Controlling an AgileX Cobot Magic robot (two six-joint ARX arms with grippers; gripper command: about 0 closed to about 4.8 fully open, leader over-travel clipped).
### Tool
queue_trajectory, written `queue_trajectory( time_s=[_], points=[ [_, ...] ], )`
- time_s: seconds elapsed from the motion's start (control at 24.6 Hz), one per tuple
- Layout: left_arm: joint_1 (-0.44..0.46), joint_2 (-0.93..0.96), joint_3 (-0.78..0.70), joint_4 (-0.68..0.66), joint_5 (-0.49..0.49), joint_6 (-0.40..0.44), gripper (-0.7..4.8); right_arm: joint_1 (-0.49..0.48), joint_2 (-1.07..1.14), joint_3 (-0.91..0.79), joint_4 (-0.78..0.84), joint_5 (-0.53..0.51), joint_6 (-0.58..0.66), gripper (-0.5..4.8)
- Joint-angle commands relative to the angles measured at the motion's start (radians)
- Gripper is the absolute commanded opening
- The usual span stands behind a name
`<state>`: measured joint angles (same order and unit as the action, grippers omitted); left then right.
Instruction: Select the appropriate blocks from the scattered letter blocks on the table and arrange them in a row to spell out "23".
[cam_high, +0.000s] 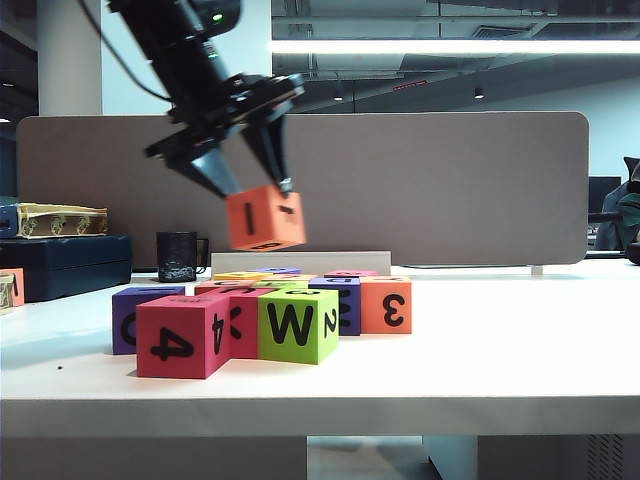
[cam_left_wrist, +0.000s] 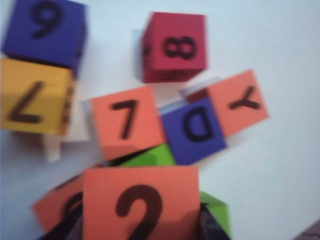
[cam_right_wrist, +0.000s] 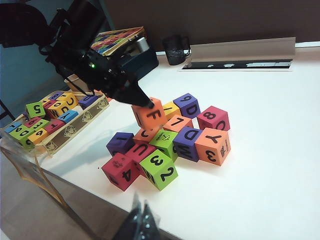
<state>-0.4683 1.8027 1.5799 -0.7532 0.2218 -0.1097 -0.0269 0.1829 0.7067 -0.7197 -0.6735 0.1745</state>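
Blocks for the task sat below and around the left gripper (cam_high: 258, 190), which hung in the air with its dark, tapered fingers clamped on an orange cube (cam_high: 265, 217) lifted clear of the pile. Widest of all was the table (cam_high: 520, 350), a plain white matte top with a thick front edge, bare and roomy to the right of that pincer and toward the front edge. Beneath the pincer the scattered letter blocks (cam_right_wrist: 167, 140) huddled in one tight cluster, soft-looking foam cubes in pink, purple, orange, lime-green and yellow, many touching. The held cube was orange foam with black characters: an "I" facing the exterior camera, a "2" (cam_left_wrist: 140, 207) toward the left wrist camera, an "F" seen from the right wrist. The right gripper (cam_right_wrist: 141, 220) showed only as dark tips near the table's front edge, well apart from the pile; it was shut and empty.
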Motion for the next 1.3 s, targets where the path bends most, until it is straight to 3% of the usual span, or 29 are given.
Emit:
queue_trajectory(
  time_s=[0.04, 0.28, 0.45, 0.57, 1.05, 1.3],
  points=[
    [-0.092, -0.005, 0.005, 0.008, 0.006, -0.061, 2.68, -0.001, 0.001, 0.004, 0.013, 0.002, 0.0, -0.01],
    [-0.211, -0.003, 0.003, 0.047, -0.014, -0.187, 2.68, -0.001, 0.001, 0.004, 0.014, 0.002, 0.0, -0.01],
    [-0.298, 0.008, 0.001, 0.095, -0.19, -0.243, 2.68, -0.001, 0.001, 0.004, 0.014, 0.002, 0.0, -0.01],
    [-0.343, 0.051, -0.002, 0.124, -0.227, -0.285, 2.68, -0.001, 0.001, 0.004, 0.013, 0.002, 0.0, -0.01],
    [-0.354, 0.122, -0.002, 0.119, -0.249, -0.499, 2.68, -0.001, 0.001, 0.004, 0.014, 0.002, 0.0, -0.01],
    [-0.357, 0.122, -0.027, 0.122, -0.276, -0.543, 2.68, -0.001, 0.001, 0.004, 0.014, 0.002, 0.0, -0.01]
  ],
)
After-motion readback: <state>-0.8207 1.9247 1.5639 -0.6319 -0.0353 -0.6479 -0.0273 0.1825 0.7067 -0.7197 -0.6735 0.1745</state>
